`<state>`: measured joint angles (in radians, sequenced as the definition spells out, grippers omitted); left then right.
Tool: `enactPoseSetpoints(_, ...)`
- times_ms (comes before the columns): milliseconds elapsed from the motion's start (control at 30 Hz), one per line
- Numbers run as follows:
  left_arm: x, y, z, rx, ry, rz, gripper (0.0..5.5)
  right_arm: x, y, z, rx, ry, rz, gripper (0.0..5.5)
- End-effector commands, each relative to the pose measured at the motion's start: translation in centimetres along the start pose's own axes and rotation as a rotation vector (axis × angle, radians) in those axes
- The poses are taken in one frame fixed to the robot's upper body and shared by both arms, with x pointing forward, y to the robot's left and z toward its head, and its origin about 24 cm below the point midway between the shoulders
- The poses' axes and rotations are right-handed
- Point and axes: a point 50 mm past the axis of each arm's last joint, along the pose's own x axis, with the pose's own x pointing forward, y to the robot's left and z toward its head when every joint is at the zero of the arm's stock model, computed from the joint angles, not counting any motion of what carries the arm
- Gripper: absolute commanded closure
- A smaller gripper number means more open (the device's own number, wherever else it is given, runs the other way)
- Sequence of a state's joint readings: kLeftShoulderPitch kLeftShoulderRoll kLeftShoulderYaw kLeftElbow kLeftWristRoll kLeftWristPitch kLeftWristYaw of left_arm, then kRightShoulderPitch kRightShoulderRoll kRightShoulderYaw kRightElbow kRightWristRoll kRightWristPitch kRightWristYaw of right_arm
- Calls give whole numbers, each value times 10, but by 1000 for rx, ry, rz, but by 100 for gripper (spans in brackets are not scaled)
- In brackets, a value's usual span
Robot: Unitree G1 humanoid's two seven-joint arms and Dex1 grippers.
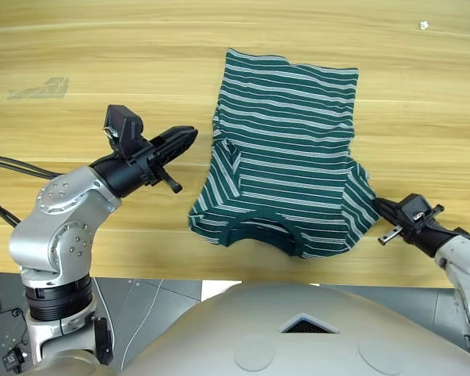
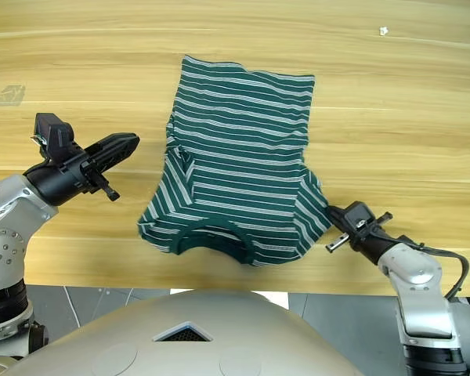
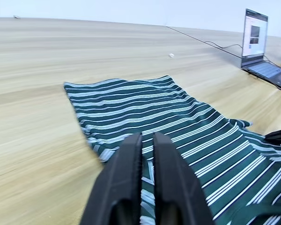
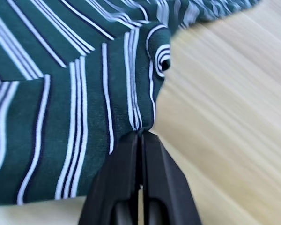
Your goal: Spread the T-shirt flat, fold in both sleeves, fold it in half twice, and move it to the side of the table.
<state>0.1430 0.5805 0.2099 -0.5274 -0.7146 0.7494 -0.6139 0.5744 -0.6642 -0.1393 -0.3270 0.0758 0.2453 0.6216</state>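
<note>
The green striped T-shirt [image 1: 286, 149] lies mid-table, with its collar [image 1: 258, 227] close to the near edge of the wooden table [image 1: 102, 47] and its hem towards the far side. Its left sleeve [image 1: 227, 153] looks already turned in over the body, though the fold is hard to read. The right sleeve [image 1: 359, 196] sticks out to the right.

The right gripper [image 4: 141, 135] is pinched shut on the very edge of that sleeve. So thin a bite could slip free once the arm lifts. A low drag could pull the whole shirt sideways and rumple the body or undo the left fold. Any pull toward the near side risks sliding the collar off the table.

The left gripper [image 1: 189, 135] hovers just left of the shirt with its fingers together and empty, so nothing pins the cloth.
</note>
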Motion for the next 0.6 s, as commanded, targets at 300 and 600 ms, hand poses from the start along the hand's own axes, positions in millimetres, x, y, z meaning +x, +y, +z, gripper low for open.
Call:
enactPoseSetpoints(300, 8, -5, -8, -20, 3, -17, 548, -1, -50, 34, -228, -18, -121, 550)
enactPoseSetpoints(600, 9, -11, -23, -39, 49, -43, 548, -6, -18, 83, -392, -124, 0, 550)
